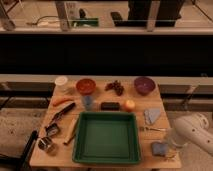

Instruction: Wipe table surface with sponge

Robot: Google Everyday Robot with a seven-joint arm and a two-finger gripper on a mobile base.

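The sponge (159, 148), a small flat blue-grey pad, lies on the front right corner of the tan wooden table surface (165, 102), just right of the green tray (106, 138). My white arm comes in from the right edge. Its gripper (173, 141) hangs at the sponge's right side, touching or just above it; I cannot tell which.
The back row holds a white cup (61, 81), an orange bowl (85, 86), grapes (116, 87) and a purple bowl (144, 85). A dark block (110, 106), an orange fruit (130, 105) and a folded cloth (152, 116) lie mid-table. Utensils (62, 112) and metal cups (49, 145) crowd the left.
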